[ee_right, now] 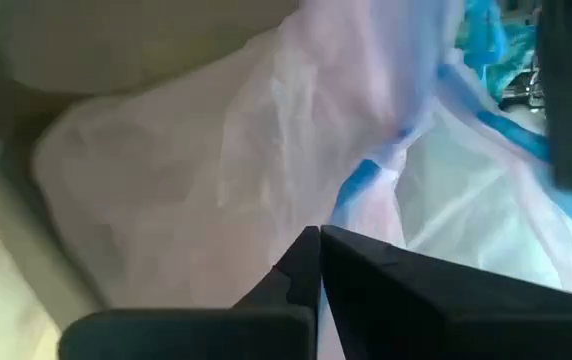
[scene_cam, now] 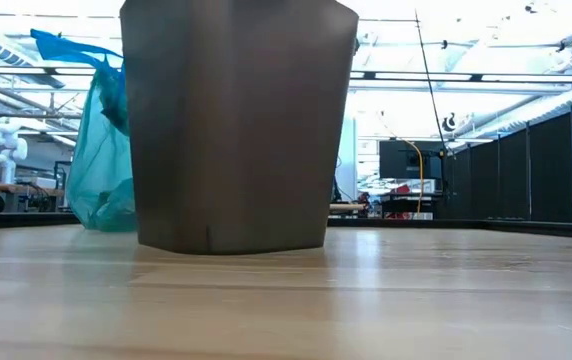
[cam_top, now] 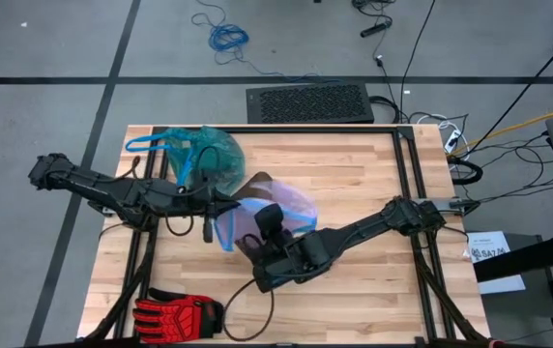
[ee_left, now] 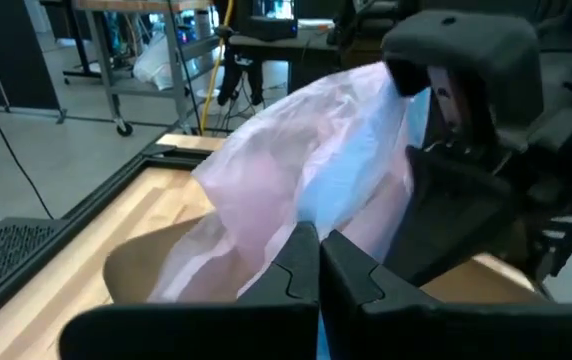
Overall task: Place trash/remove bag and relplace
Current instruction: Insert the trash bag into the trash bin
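Observation:
The teal-green bag [cam_top: 206, 155] sits bunched on the table's far left part, its blue drawstring loops [cam_top: 146, 145] sticking out; in the low view it [scene_cam: 101, 160] stands left of the bin. The grey-brown bin [scene_cam: 236, 120] stands mid-table, and a pale lilac bag [cam_top: 276, 208] with a blue rim is draped over its mouth. My left gripper [cam_top: 220, 210] is at the lilac bag's left side, my right gripper [cam_top: 265, 224] at its near side. Both are shut on that bag. No trash shows. My left gripper [ee_left: 318, 262] pinches the lilac bag's gathered film [ee_left: 301, 200] between its two fingers, coming level from the table's left. The film rises crumpled beyond the fingertips over the bin's mouth; how many layers cannot be told. My right gripper [ee_right: 318, 250] pinches the lilac bag near its blue rim [ee_right: 361, 185] between its two fingers, above the bin's opening. The film spreads slack and crumpled beyond the fingertips; one layer or several, I cannot tell.
A red-and-black glove [cam_top: 175, 314] lies at the table's near left edge. A black frame rail [cam_top: 407, 169] runs along the table's far and right sides. A dark mat [cam_top: 307, 102] lies on the floor beyond the far edge. Bare wood [cam_top: 354, 290] shows near right.

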Controlling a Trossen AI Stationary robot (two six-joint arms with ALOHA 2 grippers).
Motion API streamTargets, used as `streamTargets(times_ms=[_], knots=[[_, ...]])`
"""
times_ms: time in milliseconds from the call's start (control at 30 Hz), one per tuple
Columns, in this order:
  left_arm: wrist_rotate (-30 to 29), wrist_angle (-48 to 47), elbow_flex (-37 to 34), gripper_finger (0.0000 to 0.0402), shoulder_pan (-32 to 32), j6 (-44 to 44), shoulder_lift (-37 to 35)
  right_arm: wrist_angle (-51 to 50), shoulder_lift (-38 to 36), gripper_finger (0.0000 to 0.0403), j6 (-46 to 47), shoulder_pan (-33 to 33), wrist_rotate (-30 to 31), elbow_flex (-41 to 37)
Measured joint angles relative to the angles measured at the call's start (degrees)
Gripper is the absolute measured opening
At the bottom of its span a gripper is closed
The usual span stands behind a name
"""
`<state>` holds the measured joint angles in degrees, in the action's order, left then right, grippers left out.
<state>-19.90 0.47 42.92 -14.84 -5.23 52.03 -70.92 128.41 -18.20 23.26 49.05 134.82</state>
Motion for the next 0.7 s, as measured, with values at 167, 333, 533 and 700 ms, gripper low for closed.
streamTargets(times_ms=[167,333,533,700], knots=[[-0.51,-0.36,0.02,0.0000,1.06,-0.15,-0.50,0.61,-4.30,0.0007,4.80,0.97,0.00,0.13],[-0.53,-0.88,0.02,0.0000,1.97,-0.45,-0.50,-0.57,-4.92,0.0049,7.07,0.28,-0.96,0.20],[-0.51,-1.57,0.02,0.0000,2.09,-1.53,-0.50,-0.33,-3.90,0.0161,9.53,-0.37,-8.10,0.11],[-0.49,-1.54,0.02,0.0000,2.47,-1.60,-0.50,-0.98,-2.54,0.0224,10.02,-1.15,-7.69,0.23]])
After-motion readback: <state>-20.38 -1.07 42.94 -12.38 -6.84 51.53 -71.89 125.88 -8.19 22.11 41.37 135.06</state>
